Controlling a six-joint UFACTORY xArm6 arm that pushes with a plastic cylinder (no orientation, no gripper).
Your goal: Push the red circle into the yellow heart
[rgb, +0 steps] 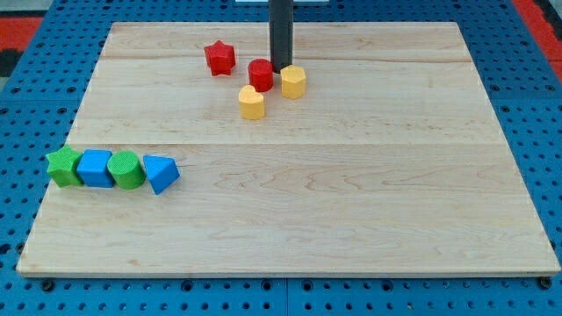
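nearest the view's bottom, at the left of the worktop (pixel 369 219), sits a row: green star (pixel 62 167), blue cube (pixel 94 168), green cylinder (pixel 126 169), blue triangle (pixel 161 173), touching side by side. farther up, the yellow heart (pixel 251 103) lies just below the red circle (pixel 261 75). my tip (pixel 280 70) stands at the circle's right edge, between it and the yellow hexagon (pixel 293 82). my tool is a plain rod, pinching nothing. the red star (pixel 219 58) lies left of the circle.

The wooden board (pixel 351 202) carries red, yellow, green and blue blocks.
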